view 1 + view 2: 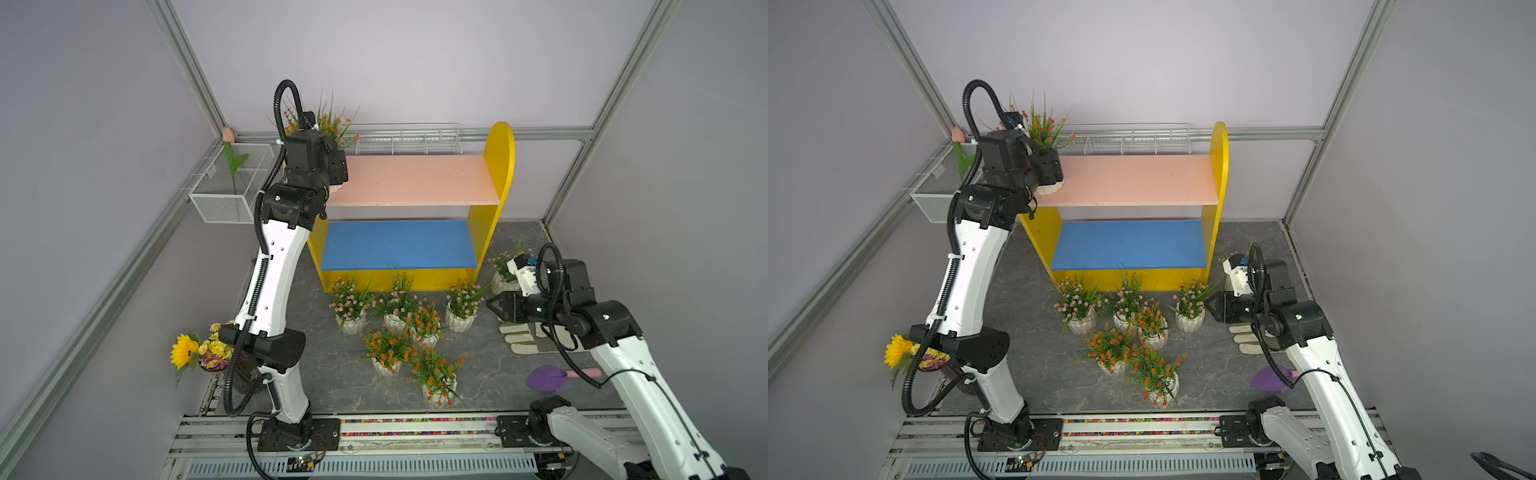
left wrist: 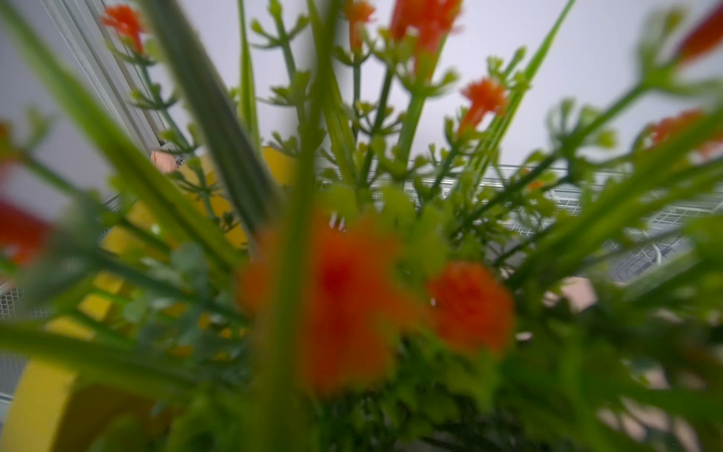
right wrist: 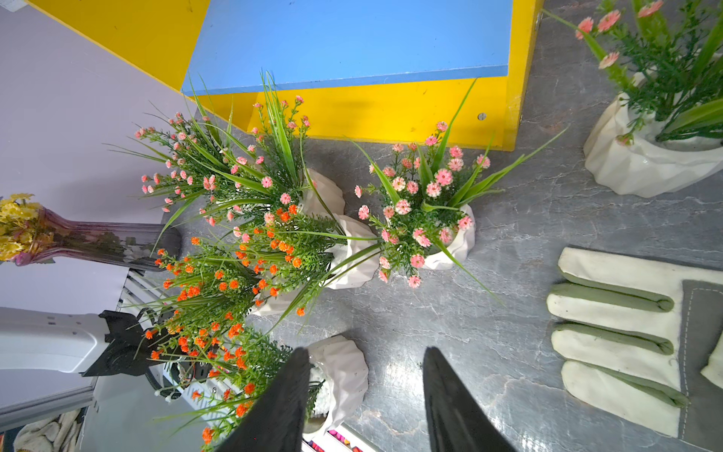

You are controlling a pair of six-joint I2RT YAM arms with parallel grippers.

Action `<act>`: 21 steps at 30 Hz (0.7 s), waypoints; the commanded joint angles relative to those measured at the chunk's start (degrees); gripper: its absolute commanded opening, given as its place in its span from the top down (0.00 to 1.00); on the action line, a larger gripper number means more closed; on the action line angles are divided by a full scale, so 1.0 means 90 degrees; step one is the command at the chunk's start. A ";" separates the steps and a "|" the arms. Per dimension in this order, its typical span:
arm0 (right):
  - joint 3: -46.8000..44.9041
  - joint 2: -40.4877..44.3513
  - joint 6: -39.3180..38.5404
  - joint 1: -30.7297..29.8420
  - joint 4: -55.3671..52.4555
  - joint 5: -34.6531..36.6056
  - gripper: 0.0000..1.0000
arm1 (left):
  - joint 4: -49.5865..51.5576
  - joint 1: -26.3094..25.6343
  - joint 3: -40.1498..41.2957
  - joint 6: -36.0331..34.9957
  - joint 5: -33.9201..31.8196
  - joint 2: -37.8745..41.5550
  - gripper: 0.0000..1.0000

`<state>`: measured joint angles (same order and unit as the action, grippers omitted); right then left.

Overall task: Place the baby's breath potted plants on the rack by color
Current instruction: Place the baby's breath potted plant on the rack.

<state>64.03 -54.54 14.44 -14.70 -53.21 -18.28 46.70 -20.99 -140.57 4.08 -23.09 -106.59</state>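
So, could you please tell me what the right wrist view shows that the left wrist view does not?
Only the right wrist view shows the pink-blossom plants, the glove, the blue lower board and the open right gripper. Only the left wrist view shows one blurred orange-blossom plant close up, the tulip bud and the wire rail. Both show the rack's yellow panels and orange blossoms.

Plants [image 1: 424, 322] crowd floor [image 1: 494, 376]; blue board [image 1: 399, 245] seems open.
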 commanded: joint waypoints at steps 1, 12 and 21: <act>-0.0137 0.0078 0.0020 0.0032 0.0081 -0.0032 0.47 | -0.0143 0.0020 -0.0396 0.0142 0.0176 -0.0200 0.34; -0.0295 0.0137 0.0030 0.0032 0.0160 0.0020 0.34 | -0.0140 0.0027 -0.0481 0.0267 0.0350 -0.0140 0.10; -0.0359 0.0200 0.0046 0.0029 0.0214 0.0056 0.29 | -0.0148 0.0010 -0.0394 0.0248 0.0378 -0.0081 0.01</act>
<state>61.78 -53.76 14.63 -14.70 -52.36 -18.02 45.89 -20.95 -143.17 5.54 -20.25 -108.71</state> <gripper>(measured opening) 0.711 0.989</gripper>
